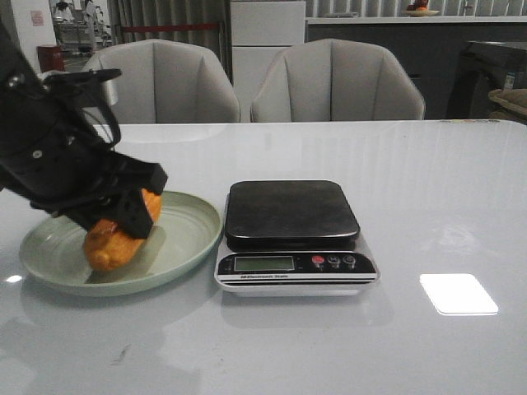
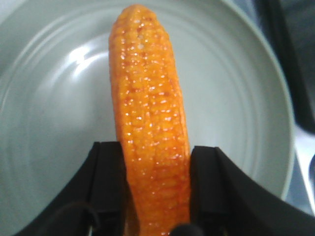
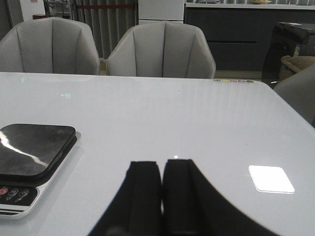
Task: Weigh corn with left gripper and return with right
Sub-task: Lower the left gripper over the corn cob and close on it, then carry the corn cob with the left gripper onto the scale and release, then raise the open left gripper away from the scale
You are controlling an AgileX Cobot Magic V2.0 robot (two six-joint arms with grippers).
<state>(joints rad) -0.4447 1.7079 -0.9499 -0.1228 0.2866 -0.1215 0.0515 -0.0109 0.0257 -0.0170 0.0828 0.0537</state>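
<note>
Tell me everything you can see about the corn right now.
The corn is one orange-yellow cob with glossy rows of kernels and a blunt end. It sits over the pale green plate, left of the scale, tilted with its near end low. The left gripper has its black jaws closed on both sides of it.

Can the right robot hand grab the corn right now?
Probably not yet. The corn sits over the plate, clamped by the left gripper, with the scale between it and the shut right gripper.
</note>
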